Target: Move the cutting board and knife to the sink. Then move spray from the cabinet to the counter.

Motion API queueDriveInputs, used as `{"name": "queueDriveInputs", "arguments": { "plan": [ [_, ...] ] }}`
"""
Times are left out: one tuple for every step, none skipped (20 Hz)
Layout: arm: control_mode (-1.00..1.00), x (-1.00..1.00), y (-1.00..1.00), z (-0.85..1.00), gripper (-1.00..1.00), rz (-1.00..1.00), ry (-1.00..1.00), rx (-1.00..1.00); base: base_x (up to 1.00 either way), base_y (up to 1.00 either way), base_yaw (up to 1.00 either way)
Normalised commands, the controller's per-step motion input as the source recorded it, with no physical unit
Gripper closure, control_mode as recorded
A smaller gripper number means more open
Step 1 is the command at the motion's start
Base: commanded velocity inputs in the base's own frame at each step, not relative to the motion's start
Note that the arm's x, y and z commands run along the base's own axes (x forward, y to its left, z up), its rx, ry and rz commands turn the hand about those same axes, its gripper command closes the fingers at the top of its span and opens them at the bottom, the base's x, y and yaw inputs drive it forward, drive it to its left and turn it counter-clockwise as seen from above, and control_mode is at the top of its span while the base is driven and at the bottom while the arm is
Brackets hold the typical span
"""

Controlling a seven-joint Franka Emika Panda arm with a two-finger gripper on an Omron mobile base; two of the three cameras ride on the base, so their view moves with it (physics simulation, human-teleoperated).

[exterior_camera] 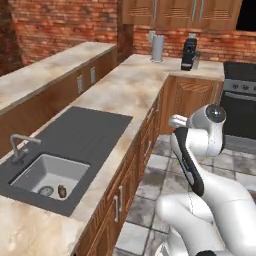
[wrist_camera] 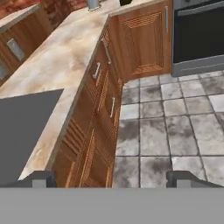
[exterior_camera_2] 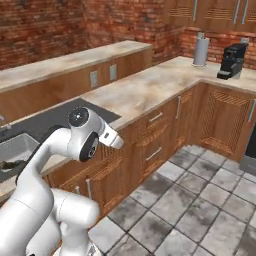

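Marbled stone tabletop [exterior_camera: 120, 90] with inset sink [exterior_camera: 47, 175] adjoins brick walls and tiled floor [wrist_camera: 175, 127]; jaws, fully open and empty, hang over floor beside the tabletop.

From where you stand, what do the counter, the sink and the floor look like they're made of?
The counter looks like polished stone: beige with tan marbling. The sink seems to be grey metal or composite, matte, set in a dark grey surround. The floor looks like stone tile: mottled grey squares with dark grout lines.
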Motion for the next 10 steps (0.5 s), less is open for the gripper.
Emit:
{"name": "queueDriveInputs", "arguments": {
  "plan": [
    [1.00,0.00,0.00,0.00,-1.00,0.00,0.00,0.00,0.00,-0.06,-1.00],
    [1.00,0.00,0.00,0.00,-1.00,0.00,0.00,0.00,0.00,-0.06,-1.00],
    [1.00,0.00,0.00,0.00,-1.00,0.00,0.00,0.00,0.00,-0.04,-1.00],
    [1.00,0.00,0.00,0.00,-1.00,0.00,0.00,0.00,0.00,-0.01,-1.00],
    [1.00,0.00,0.00,0.00,-1.00,0.00,0.00,0.00,0.00,-0.02,-1.00],
    [1.00,0.00,0.00,0.00,-1.00,0.00,0.00,0.00,0.06,-0.05,-1.00],
    [1.00,0.00,0.00,0.00,-1.00,0.00,0.00,0.00,0.24,-0.05,-0.97],
    [1.00,0.00,0.00,0.00,-1.00,0.00,0.00,0.00,0.33,-0.04,-0.93],
    [1.00,0.00,0.00,0.00,-1.00,0.00,0.00,0.00,0.47,-0.01,-0.88],
    [1.00,0.00,0.00,0.00,-1.00,0.00,0.00,0.00,0.55,-0.01,-0.86]
  ]
}}
